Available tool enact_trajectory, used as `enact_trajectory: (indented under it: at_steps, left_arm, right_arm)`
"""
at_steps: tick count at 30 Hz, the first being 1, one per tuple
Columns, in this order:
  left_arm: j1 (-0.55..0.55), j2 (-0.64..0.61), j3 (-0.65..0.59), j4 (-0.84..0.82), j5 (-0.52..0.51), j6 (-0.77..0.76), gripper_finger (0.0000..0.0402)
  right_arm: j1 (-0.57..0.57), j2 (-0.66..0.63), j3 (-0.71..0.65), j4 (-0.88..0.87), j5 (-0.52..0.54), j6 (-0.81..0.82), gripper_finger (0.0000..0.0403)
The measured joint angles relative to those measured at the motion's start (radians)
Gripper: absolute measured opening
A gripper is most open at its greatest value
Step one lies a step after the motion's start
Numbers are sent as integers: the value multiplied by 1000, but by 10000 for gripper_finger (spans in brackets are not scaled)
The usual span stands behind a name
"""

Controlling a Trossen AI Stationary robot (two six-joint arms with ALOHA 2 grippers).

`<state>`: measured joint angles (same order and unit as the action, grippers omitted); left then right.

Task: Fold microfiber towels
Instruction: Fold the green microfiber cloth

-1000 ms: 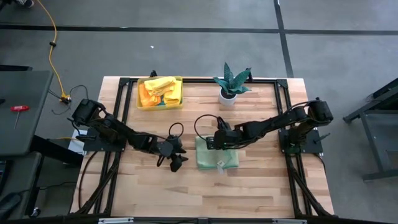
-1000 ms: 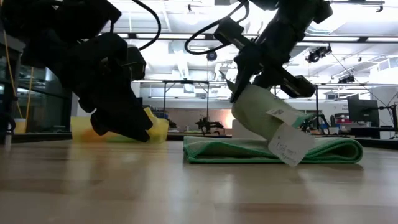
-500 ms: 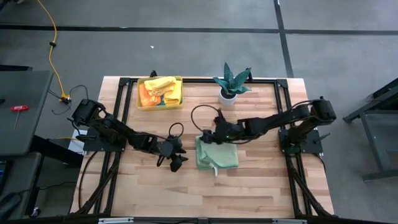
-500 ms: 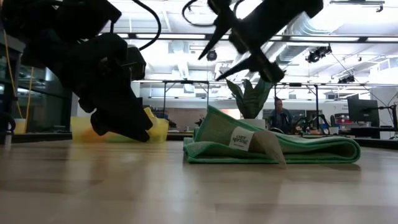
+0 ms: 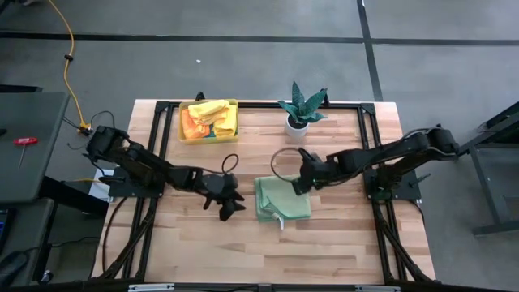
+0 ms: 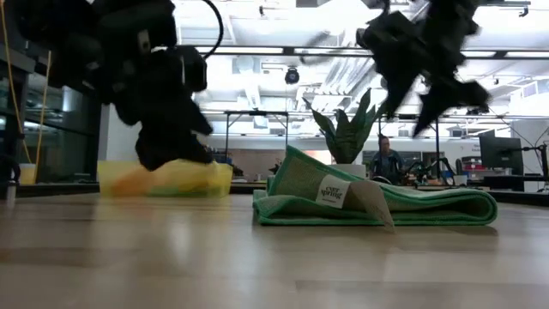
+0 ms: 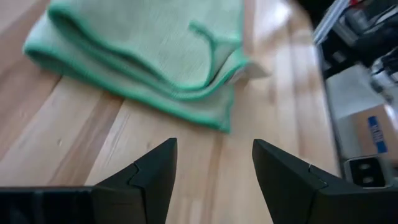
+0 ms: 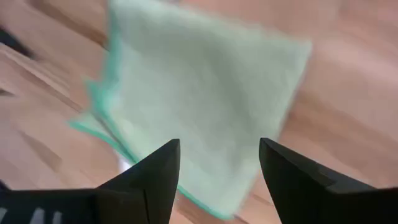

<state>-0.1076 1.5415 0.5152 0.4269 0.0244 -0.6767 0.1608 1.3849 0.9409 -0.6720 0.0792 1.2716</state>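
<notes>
A light green microfiber towel [image 5: 282,199] lies folded on the table's middle, resting on its underside. In the low view one upper layer [image 6: 300,176] of the towel [image 6: 403,206] stands raised, and a white label [image 6: 333,192] hangs from it. My right gripper [image 5: 301,180] hovers open above the towel's far right corner, and its wrist view looks down on the towel [image 8: 199,106]. My left gripper [image 5: 228,203] stands open just left of the towel [image 7: 155,56], touching nothing. More microfiber towels [image 5: 207,116], orange and yellow, lie in the yellow bin.
The yellow bin [image 5: 186,134] stands at the far left of the table. A potted plant [image 5: 300,109] is at the far middle, close behind my right gripper. Bare wood lies in front of the towel, toward the near edge.
My right gripper has opened and let go of the towel's lifted layer, which has dropped back onto the folded towel, one edge staying raised. The gripper has then risen and drawn back toward the table's right edge. My left gripper has risen a little.
</notes>
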Motion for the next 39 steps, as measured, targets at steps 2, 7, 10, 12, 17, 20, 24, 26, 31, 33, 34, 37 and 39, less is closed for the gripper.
enact_trajectory:
  at_steps: [2,7,10,12,17,20,24,26,31,33,34,37,39]
  left_arm:
    - [5,-32,0,0,2,0,197]
    - [5,-80,0,-2,-37,25,197]
    - [5,-83,0,-3,-68,26,197]
    - [5,-83,0,-4,-74,27,197]
    - [2,-83,0,-4,-88,37,197]
    - [2,-83,0,-5,-92,37,197]
    - [2,-83,0,-12,-101,36,197]
    - [2,-83,0,-12,-106,36,197]
    - [2,-83,0,-12,-111,37,197]
    - [2,-83,0,-12,-111,49,197]
    - [2,-83,0,-12,-111,56,197]
    - [2,-83,0,-15,-111,60,197]
    - [2,-83,0,-30,-110,62,197]
  right_arm:
    - [19,0,-62,34,-29,39,211]
    - [54,1,-240,200,-44,174,211]
    - [56,1,-334,322,-24,234,211]
    - [54,1,-378,418,-3,267,211]
    - [53,16,-423,529,3,298,211]
    - [53,41,-421,559,-1,299,211]
    - [53,71,-417,609,-3,298,211]
    - [53,78,-414,623,-3,298,211]
    - [53,80,-413,619,-3,310,181]
    - [53,80,-411,600,0,325,145]
    - [53,80,-411,590,1,325,123]
    - [53,74,-411,560,6,312,40]
    - [53,53,-411,536,1,281,12]
